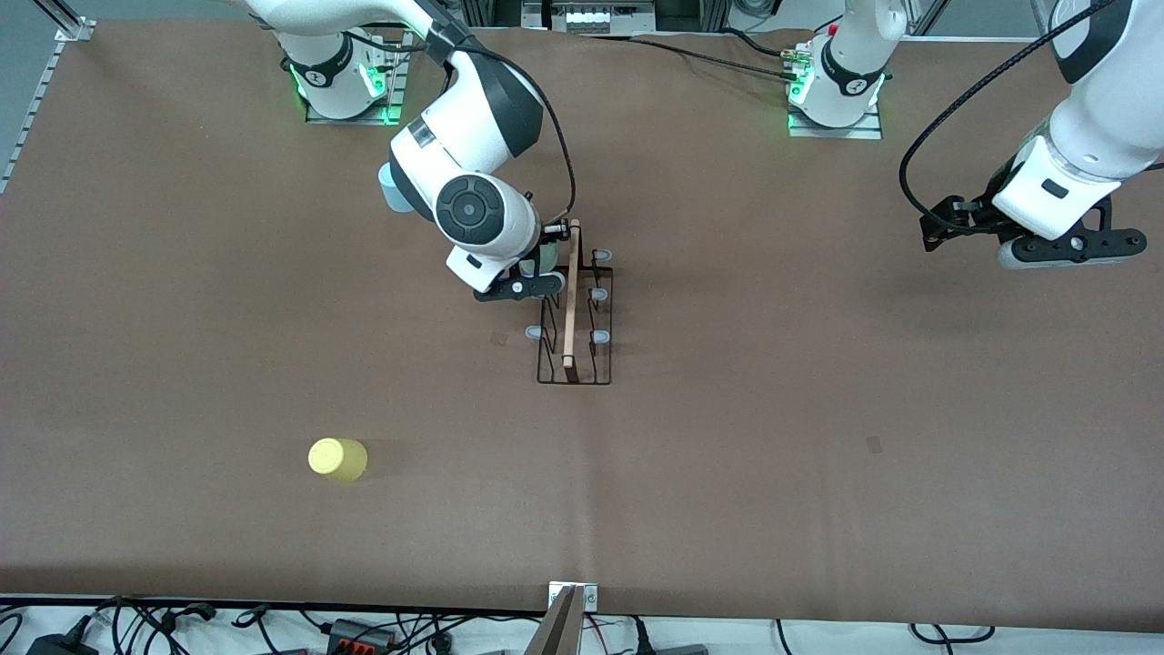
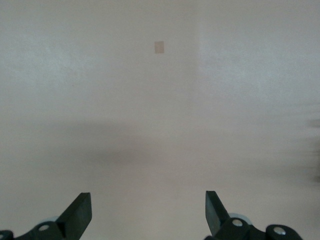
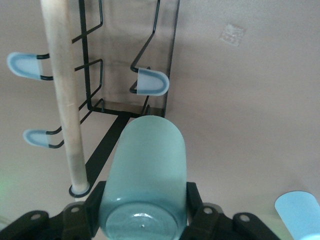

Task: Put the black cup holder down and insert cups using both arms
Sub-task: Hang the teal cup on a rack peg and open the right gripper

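Gripping the grey-green cup [image 3: 145, 175] over the black cup holder [image 3: 125, 75], right claw [image 3: 145, 210]; left claw [image 2: 148, 212] open

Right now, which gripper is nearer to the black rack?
The right gripper: it holds the grey-green cup beside the rack. The left gripper waits toward the left arm's table end.
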